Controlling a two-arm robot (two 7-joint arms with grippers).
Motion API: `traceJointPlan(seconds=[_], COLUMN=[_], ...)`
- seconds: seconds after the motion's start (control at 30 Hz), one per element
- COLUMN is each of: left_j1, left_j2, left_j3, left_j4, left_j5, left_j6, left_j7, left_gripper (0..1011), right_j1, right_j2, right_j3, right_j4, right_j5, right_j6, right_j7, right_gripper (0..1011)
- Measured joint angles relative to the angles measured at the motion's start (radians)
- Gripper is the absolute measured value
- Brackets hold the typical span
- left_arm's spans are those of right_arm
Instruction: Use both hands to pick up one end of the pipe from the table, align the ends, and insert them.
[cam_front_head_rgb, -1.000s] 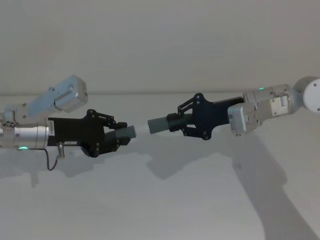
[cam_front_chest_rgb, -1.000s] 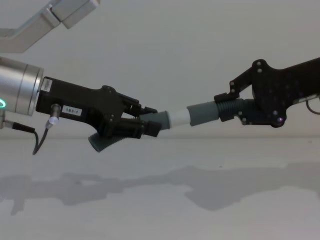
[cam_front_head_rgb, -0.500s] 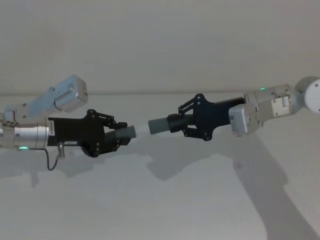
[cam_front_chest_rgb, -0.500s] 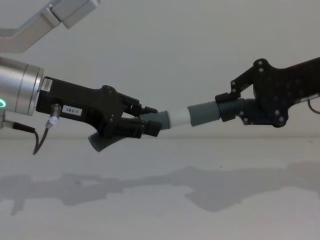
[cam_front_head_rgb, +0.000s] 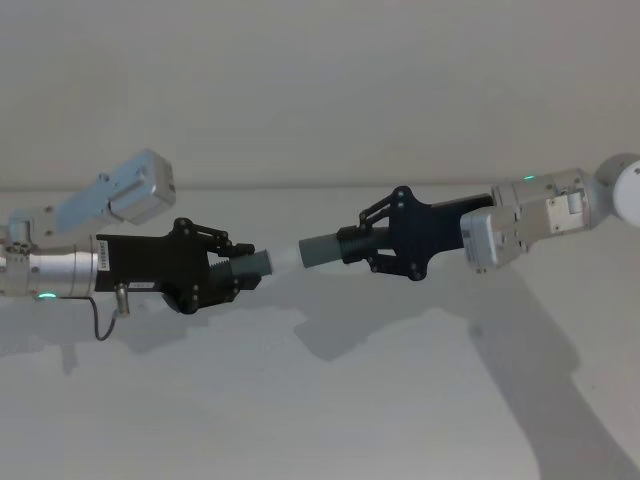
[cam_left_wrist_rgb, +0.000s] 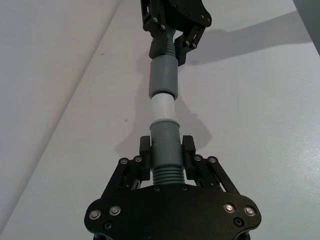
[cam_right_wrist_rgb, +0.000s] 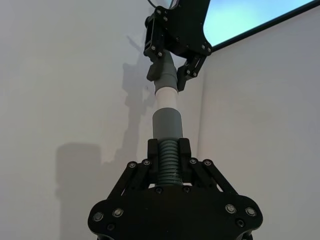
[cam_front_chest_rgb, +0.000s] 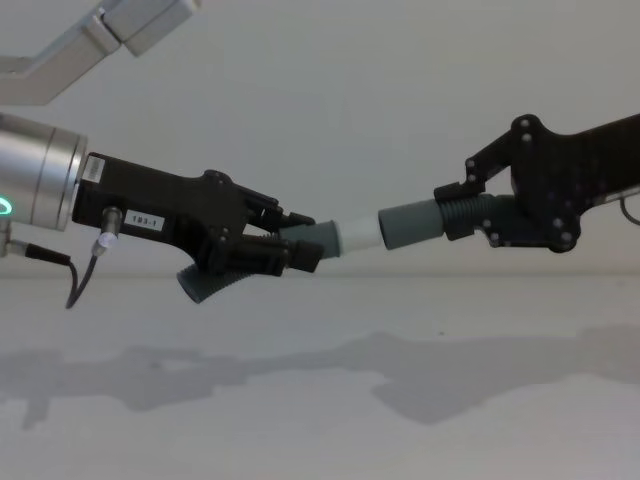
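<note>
Above table (cam_front_chest_rgb: 320, 420): left gripper (cam_front_chest_rgb: 290, 250) clamps white-tipped pipe (cam_front_chest_rgb: 335, 238); right gripper (cam_front_chest_rgb: 470, 210) clamps ribbed pipe (cam_front_chest_rgb: 415, 222); white tip (cam_front_chest_rgb: 358, 234) meets grey mouth (cam_front_chest_rgb: 384, 226).

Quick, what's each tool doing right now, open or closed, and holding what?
Left tool: closed on the white-tipped pipe piece.
Right tool: closed on the ribbed pipe piece.

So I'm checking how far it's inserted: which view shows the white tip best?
The left wrist view: the white tip lies lengthwise, clearly exposed between both grey pieces. The chest view shows it side-on and smaller, the right wrist view from behind the mouth, and the head view as a faint sliver.
</note>
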Motion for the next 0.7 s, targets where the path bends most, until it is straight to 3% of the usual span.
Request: traceJointPlan(seconds=[0.7], left_j1=[0.000], left_j2=[0.000], left_j3=[0.000], left_j4=[0.000], left_j5=[0.000], left_j6=[0.000], left_j7=[-0.001], left_gripper=[339], right_j1=[0.001], right_j2=[0.009], right_j3=[-0.019], right_j4=[-0.012], right_j5=[0.006], right_j6=[0.018], right_j7=[-0.007], right_gripper=[217])
